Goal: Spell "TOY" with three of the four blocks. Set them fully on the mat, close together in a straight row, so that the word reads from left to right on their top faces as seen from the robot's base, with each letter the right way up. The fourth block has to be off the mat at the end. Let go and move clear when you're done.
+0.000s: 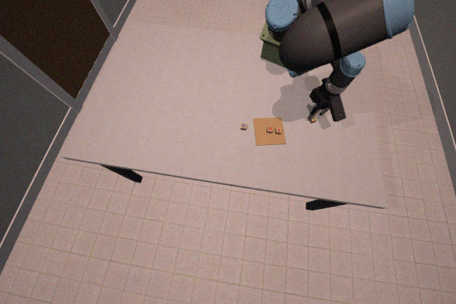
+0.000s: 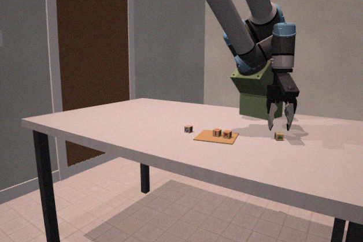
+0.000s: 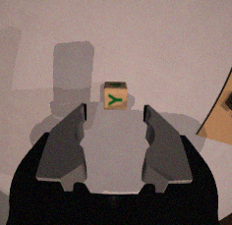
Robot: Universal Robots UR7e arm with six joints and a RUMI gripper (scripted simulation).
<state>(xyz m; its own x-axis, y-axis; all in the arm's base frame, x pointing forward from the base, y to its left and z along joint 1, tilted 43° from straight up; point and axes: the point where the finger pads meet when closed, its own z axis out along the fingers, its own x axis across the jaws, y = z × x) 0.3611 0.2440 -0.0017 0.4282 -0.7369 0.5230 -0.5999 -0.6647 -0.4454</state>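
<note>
The Y block (image 1: 314, 120) (image 2: 278, 136) (image 3: 115, 95) lies on the table off the mat, with a green Y on top that looks turned sideways in the wrist view. My gripper (image 1: 316, 115) (image 2: 279, 129) (image 3: 115, 105) is open and empty, a little above and behind this block. The orange mat (image 1: 261, 138) (image 2: 202, 137) (image 3: 215, 126) carries the O block (image 1: 270, 129) (image 2: 217, 133) and the T block (image 1: 278, 130) (image 2: 226, 134), side by side with a small gap at most. From the base, T is left of O. Both stand fully on the mat.
The fourth block (image 1: 243, 126) (image 2: 188, 129) lies on the table beyond the mat's O side, off the mat. Its top letter is blue and too small to read; a side shows G. The green robot base (image 2: 254, 105) stands at the table's back.
</note>
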